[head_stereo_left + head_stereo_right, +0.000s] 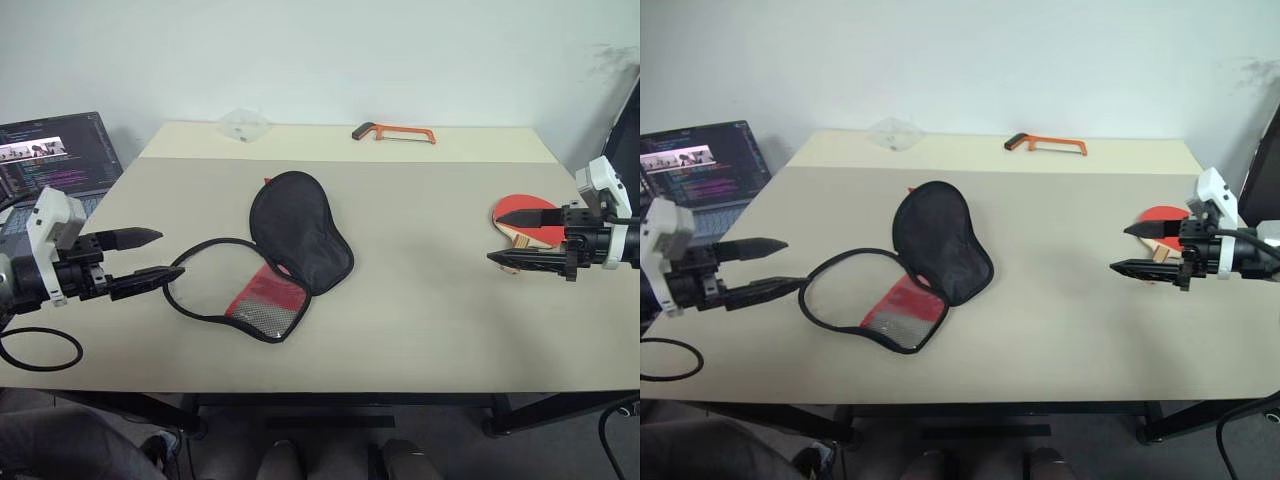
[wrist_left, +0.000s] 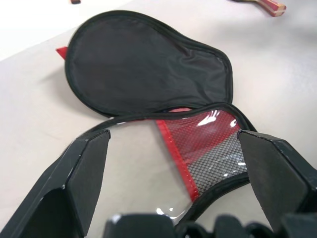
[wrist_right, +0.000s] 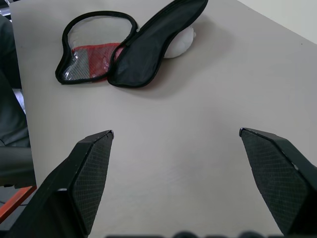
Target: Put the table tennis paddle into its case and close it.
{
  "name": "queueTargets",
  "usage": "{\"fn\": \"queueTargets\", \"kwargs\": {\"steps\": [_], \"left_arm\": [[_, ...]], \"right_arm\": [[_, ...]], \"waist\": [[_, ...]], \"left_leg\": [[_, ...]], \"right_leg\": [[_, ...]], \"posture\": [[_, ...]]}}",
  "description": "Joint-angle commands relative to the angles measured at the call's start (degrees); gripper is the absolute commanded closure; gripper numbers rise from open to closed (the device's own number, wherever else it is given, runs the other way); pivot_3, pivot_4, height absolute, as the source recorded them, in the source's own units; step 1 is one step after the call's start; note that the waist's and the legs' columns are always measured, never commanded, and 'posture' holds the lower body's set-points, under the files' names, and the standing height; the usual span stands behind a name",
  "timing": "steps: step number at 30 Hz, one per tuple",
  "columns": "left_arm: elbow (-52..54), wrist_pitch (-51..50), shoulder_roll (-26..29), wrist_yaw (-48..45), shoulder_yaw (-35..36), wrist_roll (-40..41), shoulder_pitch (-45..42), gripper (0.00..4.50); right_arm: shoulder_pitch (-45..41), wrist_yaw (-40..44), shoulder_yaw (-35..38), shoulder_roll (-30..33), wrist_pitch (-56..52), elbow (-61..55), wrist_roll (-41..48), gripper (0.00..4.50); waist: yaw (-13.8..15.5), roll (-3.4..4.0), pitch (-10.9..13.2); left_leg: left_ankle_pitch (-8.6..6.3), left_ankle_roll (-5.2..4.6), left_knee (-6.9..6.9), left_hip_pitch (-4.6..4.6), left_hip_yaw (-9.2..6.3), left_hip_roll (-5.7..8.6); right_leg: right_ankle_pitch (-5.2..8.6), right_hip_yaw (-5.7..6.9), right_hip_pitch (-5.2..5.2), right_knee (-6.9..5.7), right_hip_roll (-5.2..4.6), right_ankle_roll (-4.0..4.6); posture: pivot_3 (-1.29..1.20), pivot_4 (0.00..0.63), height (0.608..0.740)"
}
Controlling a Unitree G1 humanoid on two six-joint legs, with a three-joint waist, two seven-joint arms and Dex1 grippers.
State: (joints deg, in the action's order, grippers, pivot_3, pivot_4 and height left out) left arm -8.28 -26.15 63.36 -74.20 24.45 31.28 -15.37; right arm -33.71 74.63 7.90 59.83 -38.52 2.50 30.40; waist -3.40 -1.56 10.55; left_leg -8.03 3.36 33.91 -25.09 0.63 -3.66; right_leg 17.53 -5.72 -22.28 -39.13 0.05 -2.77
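The case (image 1: 300, 232) lies unzipped at the table's middle. Its black half is spread toward the far side, and its clear half with red mesh (image 1: 262, 300) lies toward the near edge. My left gripper (image 1: 165, 255) hovers open just left of the clear half, and in the left wrist view its fingers (image 2: 84, 168) frame the mesh (image 2: 210, 148). The table tennis paddle (image 1: 518, 208) lies red face up at the table's right side. My right gripper (image 1: 495, 238) is open over it, pointing left and hiding part of the paddle.
An orange hacksaw (image 1: 393, 132) and a clear plastic piece (image 1: 243, 124) lie at the table's (image 1: 420, 320) far edge. An open laptop (image 1: 55, 155) stands off the left side, with a black cable loop (image 1: 40, 350) below it.
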Motion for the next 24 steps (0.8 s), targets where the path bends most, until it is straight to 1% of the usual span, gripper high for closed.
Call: {"fn": "queueTargets", "kwargs": {"steps": [1,6,9,12,15,19,22,24], "left_arm": [[1.9,0.3,1.4,0.8,2.1,0.2,-0.5,0.0],[3.9,-0.9,-0.4,3.8,3.4,1.2,1.0,0.0],[5.1,-2.0,-1.8,5.7,5.8,1.7,3.9,0.0],[7.2,-2.5,-2.5,6.8,8.8,0.9,9.2,0.0],[7.5,-4.0,-3.6,9.8,10.0,0.9,11.3,0.0],[9.1,-7.0,-6.9,20.5,11.2,-2.3,13.7,0.0],[10.5,-11.9,-12.3,33.3,11.5,-3.6,11.5,0.0],[12.9,-15.4,-16.0,39.7,10.3,-4.0,10.5,0.0]], "right_arm": [[-2.0,-0.5,1.4,-0.1,0.8,-0.7,0.8,0.02],[-4.2,-0.3,0.3,-1.1,1.3,0.1,0.4,0.02],[-4.6,0.1,0.0,-1.6,1.8,0.3,0.2,0.02],[-6.0,0.1,-0.8,-2.5,2.2,0.7,-0.1,0.02],[-7.3,0.3,-2.2,-3.5,3.8,3.0,-1.4,0.02],[-7.8,1.0,-2.6,-4.1,4.5,4.2,-1.7,0.02],[-7.5,0.4,-3.3,-5.4,5.3,5.1,-2.6,0.02],[-7.8,0.4,-4.2,-6.4,5.1,4.8,-2.6,0.02]], "waist": [[0.0,0.0,0.0],[0.0,0.0,0.0],[-0.1,0.0,0.0],[-0.3,0.0,0.0],[-0.2,0.0,0.0],[-0.2,0.0,0.0],[0.0,-0.01,0.0],[0.1,-0.07,0.0]], "left_leg": [[0.0,0.0,0.0,0.0,0.0,0.0],[0.0,0.0,0.0,0.0,0.0,-0.01],[0.0,0.0,-0.01,0.0,0.01,-0.02],[-0.01,0.0,-0.03,0.0,0.02,-0.04],[0.0,0.0,-0.03,0.0,-0.02,-0.04],[0.0,0.0,0.01,0.01,-0.01,-0.01],[0.0,-0.01,0.02,0.0,0.02,0.04],[0.0,-0.01,0.04,0.01,-0.04,0.03]], "right_leg": [[0.0,0.0,0.0,0.0,0.0,0.0],[-0.02,0.01,0.0,0.0,0.01,-0.03],[-0.05,0.01,-0.01,0.0,0.0,-0.07],[-0.07,0.01,-0.03,0.0,0.0,-0.11],[-0.01,0.04,-0.02,-0.01,0.0,0.02],[0.01,0.0,0.01,-0.01,-0.03,0.04],[-0.03,-0.02,0.04,0.02,-0.09,-0.03],[-0.2,0.02,0.07,0.0,-0.05,-0.33]], "posture": [[0.0,0.15,0.74],[0.0,0.15,0.74],[0.0,0.15,0.74],[0.0,0.15,0.74],[0.0,0.15,0.74],[0.0,0.15,0.74],[0.0,0.15,0.74],[0.0,0.15,0.74]]}}
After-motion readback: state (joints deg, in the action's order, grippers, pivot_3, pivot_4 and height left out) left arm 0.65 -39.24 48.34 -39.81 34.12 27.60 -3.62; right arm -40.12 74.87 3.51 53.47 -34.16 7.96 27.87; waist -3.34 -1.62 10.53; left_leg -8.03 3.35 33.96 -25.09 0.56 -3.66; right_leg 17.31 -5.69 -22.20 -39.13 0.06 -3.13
